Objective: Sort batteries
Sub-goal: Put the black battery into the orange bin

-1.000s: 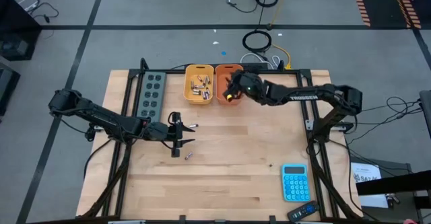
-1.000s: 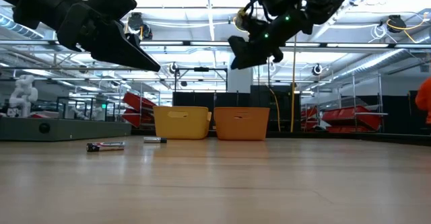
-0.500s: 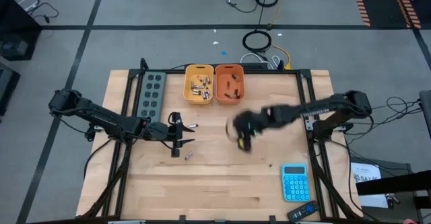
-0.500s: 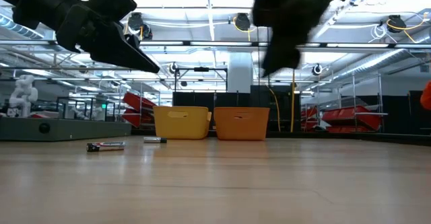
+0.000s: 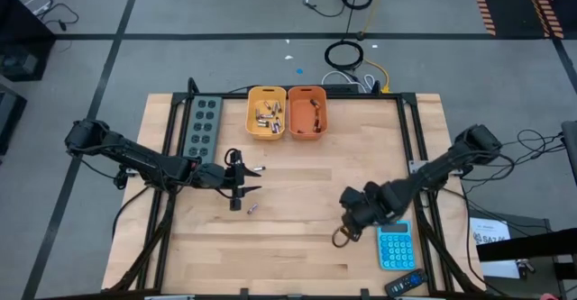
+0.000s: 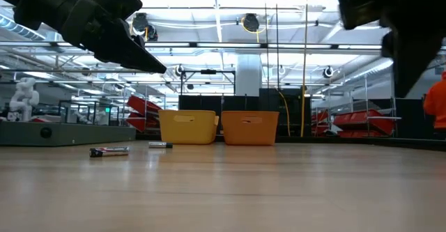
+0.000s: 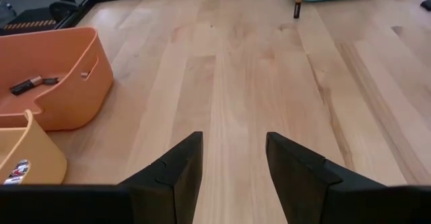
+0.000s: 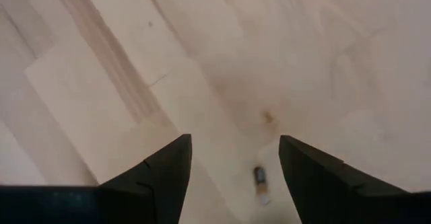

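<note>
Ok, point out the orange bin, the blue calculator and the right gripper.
orange bin [image 5: 306,131]: high view, near rim.
blue calculator [image 5: 393,247]: high view, middle of keypad.
right gripper [image 8: 232,177]: right wrist view, midway between its open fingertips.

Two batteries [image 6: 109,151] lie on the table [image 6: 230,190] before two bins [image 6: 187,127].

The counter [image 5: 297,201] is pale wood planks, smooth with a light satin sheen and visible grain. Both bins [image 5: 267,112] look like matt plastic, one yellow and one orange, and the right pincer [image 8: 232,163] has matt black fingers. The little battery [image 8: 259,177] looks metallic.
</note>
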{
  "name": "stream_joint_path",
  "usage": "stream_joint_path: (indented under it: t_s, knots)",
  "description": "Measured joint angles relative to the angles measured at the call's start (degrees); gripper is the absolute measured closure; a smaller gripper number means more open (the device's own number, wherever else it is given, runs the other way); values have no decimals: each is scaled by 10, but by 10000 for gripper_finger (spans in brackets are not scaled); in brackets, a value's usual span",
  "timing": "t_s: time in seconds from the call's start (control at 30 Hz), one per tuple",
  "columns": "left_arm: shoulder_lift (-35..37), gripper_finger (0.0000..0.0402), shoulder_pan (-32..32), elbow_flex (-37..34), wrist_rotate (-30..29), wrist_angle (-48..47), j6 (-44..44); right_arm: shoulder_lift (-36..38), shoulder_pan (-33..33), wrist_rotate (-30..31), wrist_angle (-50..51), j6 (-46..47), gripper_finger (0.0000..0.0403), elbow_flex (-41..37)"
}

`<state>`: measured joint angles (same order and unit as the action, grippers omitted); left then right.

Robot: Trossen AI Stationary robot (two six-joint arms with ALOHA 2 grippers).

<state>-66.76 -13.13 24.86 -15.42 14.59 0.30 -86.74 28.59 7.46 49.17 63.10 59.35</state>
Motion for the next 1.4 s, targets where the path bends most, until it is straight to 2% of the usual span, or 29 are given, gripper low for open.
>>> stream_joint_path:
  t_s: [0.2, 0.4, 0.47, 0.77, 0.97, 1.13, 1.4]
  knots:
    - [0, 229, 0, 0, 0, -4, 0, -9, 57, 53, 7, 90, 186, -2]
    - [0, 229, 0, 0, 0, -7, 0, -11, 113, 189, 16, 159, 191, -25]
    - [0, 229, 0, 0, 0, -7, 0, -11, 131, 212, 21, 195, 194, -38]
    - [0, 229, 0, 0, 0, -7, 1, -11, 184, 195, -22, 294, 199, -103]
    - [0, 229, 0, 0, 0, -6, 4, -11, 192, 207, -76, 312, 200, -133]
    - [0, 229, 0, 0, 0, -6, 4, -11, 192, 210, -82, 317, 203, -141]
    - [0, 229, 0, 0, 0, -6, 4, -15, 192, 207, -86, 311, 259, -143]
